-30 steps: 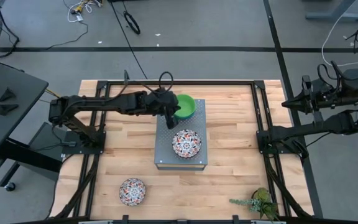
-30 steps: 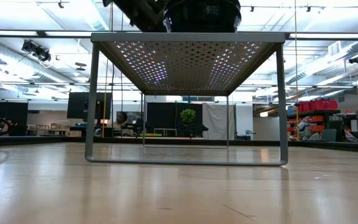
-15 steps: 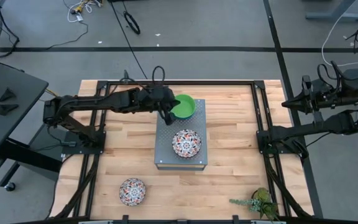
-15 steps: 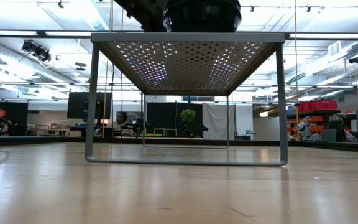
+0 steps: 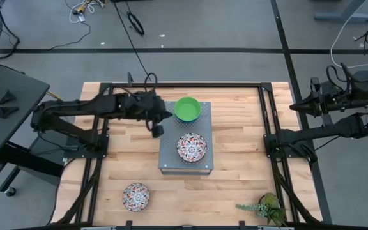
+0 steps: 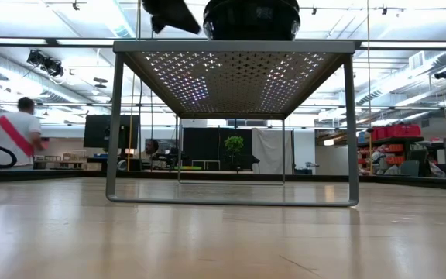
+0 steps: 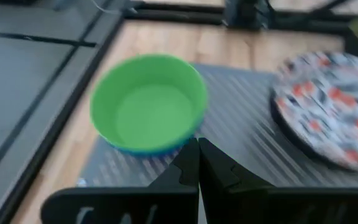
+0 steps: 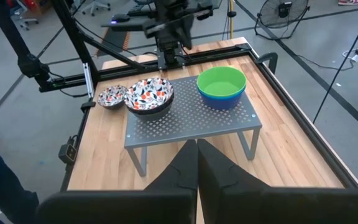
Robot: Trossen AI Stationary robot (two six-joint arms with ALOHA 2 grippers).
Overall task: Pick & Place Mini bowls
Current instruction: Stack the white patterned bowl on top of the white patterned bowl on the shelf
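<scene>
The left gripper (image 5: 156,130), fingers pressed together and holding nothing, hangs just off the left edge of the grey perforated metal stand (image 5: 169,161) at mid-bench. On the stand's far end sits the bright green round mini bowl (image 5: 187,108), nested in a blue one (image 8: 221,99). A white floral-patterned bowl (image 5: 191,147) sits on the stand nearer the front. Another floral bowl (image 5: 135,196) rests on the wooden bench (image 5: 235,185) near its front left corner. The right gripper (image 8: 197,147), closed and empty, waits beyond the bench's right edge.
</scene>
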